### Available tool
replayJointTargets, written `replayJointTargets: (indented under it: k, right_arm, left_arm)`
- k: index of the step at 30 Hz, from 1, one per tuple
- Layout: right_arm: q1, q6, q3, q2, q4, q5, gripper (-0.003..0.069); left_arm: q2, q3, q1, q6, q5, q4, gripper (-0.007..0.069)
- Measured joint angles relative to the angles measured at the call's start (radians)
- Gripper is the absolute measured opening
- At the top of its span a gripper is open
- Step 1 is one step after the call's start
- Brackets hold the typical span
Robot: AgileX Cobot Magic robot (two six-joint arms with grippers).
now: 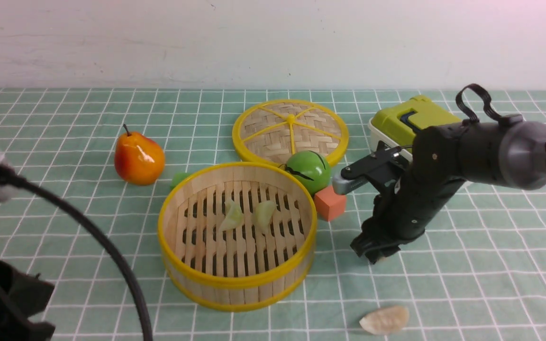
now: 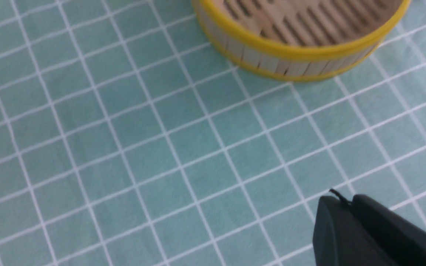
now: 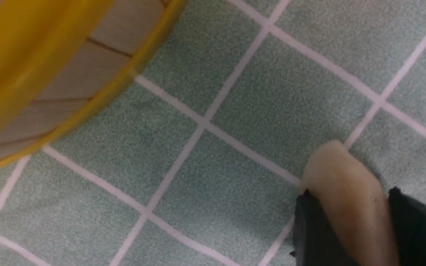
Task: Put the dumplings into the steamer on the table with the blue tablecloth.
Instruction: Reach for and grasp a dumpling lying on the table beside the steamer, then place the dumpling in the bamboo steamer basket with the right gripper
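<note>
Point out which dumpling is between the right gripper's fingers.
The off-white dumpling nearer the green ball; the other off-white one lies alone, the green pair inside the steamer.

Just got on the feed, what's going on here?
The right end effector has its fingers around an off-white dumpling, low over the pale teal-green cloth. Two pale green dumplings already lie in the bamboo steamer. The other off-white one is on the cloth, nearer the robot. The left end effector holds nothing that I can see.
</note>
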Motion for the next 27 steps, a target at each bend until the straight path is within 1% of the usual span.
replayJointTargets:
  k: [2,4,5,6,8,10,11,12,13,14,15,17,19,20,22,25,27]
  right_arm:
    - [0.0,0.022,-0.014,-0.002,0.0,0.044,0.0243]
    - [0.0,0.029,-0.04,-0.013,0.003,0.125,0.0243]
    - [0.0,0.029,-0.04,-0.015,0.003,0.125,0.0243]
    - [0.0,0.036,-0.069,-0.037,0.014,0.177,0.0243]
    - [0.0,0.044,-0.12,-0.075,0.067,0.217,0.0243]
    - [0.011,0.046,-0.166,-0.121,0.153,0.214,0.0243]
    - [0.021,0.046,-0.18,-0.14,0.194,0.203,0.0243]
    - [0.046,0.042,-0.193,-0.158,0.269,0.169,0.0243]
    - [0.071,0.031,-0.197,-0.162,0.308,0.145,0.0243]
    - [0.088,0.016,-0.199,-0.162,0.343,0.118,0.0243]
    - [0.126,-0.009,-0.2,-0.153,0.379,0.075,0.0243]
    - [0.2,-0.052,-0.2,-0.114,0.411,-0.002,0.0243]
    - [0.231,-0.07,-0.2,-0.09,0.413,-0.045,0.0243]
    - [0.268,-0.086,-0.2,-0.047,0.407,-0.118,0.0243]
    - [0.305,-0.087,-0.199,0.003,0.376,-0.199,0.0243]
    - [0.325,-0.087,-0.199,0.053,0.336,-0.256,0.0243]
    - [0.328,-0.087,-0.198,0.075,0.307,-0.266,0.0243]
  left_arm:
    - [-0.02,0.046,0.0,-0.044,0.01,0.032,0.0039]
    - [-0.041,0.087,0.0,-0.101,0.016,0.059,0.0041]
    - [-0.046,0.096,0.0,-0.107,0.016,0.061,0.0041]
    - [-0.064,0.127,0.0,-0.147,0.011,0.081,0.0043]
    - [-0.087,0.172,0.0,-0.199,-0.018,0.103,0.0045]
    - [-0.11,0.223,0.0,-0.246,-0.082,0.126,0.0048]
    - [-0.118,0.247,0.0,-0.263,-0.122,0.135,0.0048]
    - [-0.129,0.271,0.0,-0.283,-0.168,0.148,0.0049]
    - [-0.136,0.285,0.0,-0.295,-0.2,0.152,0.0051]
    - [-0.139,0.295,0.0,-0.301,-0.221,0.152,0.0052]
    - [-0.141,0.303,0.0,-0.308,-0.24,0.154,0.0055]
    - [-0.141,0.31,0.0,-0.314,-0.255,0.154,0.0057]
    - [-0.141,0.31,0.0,-0.314,-0.258,0.154,0.0056]
    - [-0.141,0.311,0.0,-0.314,-0.26,0.153,0.0056]
    - [-0.141,0.312,0.0,-0.314,-0.261,0.149,0.0056]
    - [-0.141,0.312,0.0,-0.314,-0.263,0.146,0.0057]
    - [-0.141,0.312,0.0,-0.314,-0.264,0.145,0.0058]
